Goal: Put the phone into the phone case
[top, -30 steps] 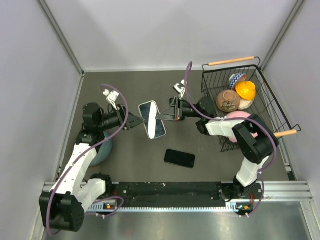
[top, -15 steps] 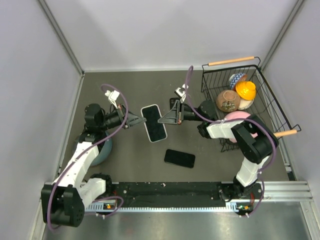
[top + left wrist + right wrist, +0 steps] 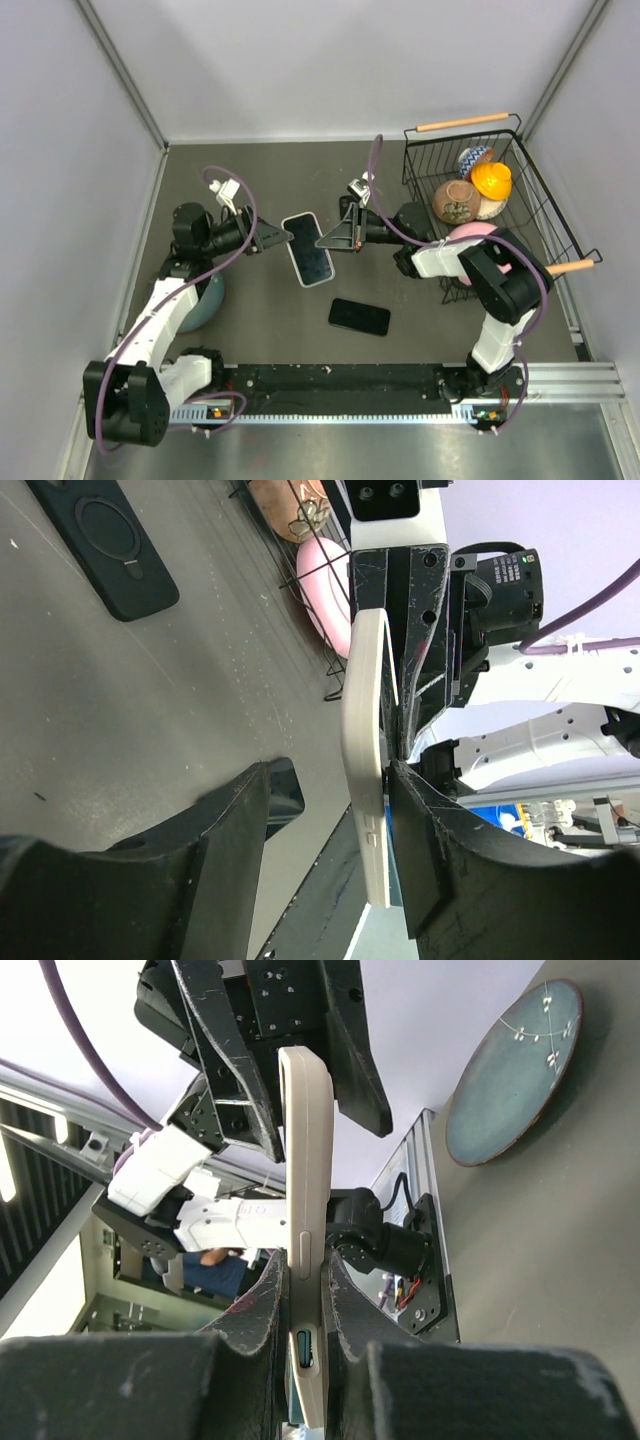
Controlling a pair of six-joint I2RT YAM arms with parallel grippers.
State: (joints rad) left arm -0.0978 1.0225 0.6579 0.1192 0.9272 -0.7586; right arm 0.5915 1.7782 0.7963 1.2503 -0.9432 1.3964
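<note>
Top external view: the phone [image 3: 310, 250] hangs in the air between the two arms, already in its pale case, dark face up.
Case: pale, around the phone, held in the right pincer.
Right pincer [image 3: 330, 240]: clenched on one long edge of the phone; its own camera shows both fingers [image 3: 255, 1310] pressed against the two faces.
Left pincer [image 3: 284, 238]: released. The jaws straddle the opposite edge, with one finger [image 3: 420, 820] just beside the phone and the other well apart.
Change: a second ago the phone's dark face had a light's glare on it. It has since tilted a little, and the left pincer closed on it, then let go.
Meaning for the task: probably a squeeze to seat the phone in its case. The phone now hangs on the right pincer alone and is already in the case, with at most some pressing left to do.
</note>
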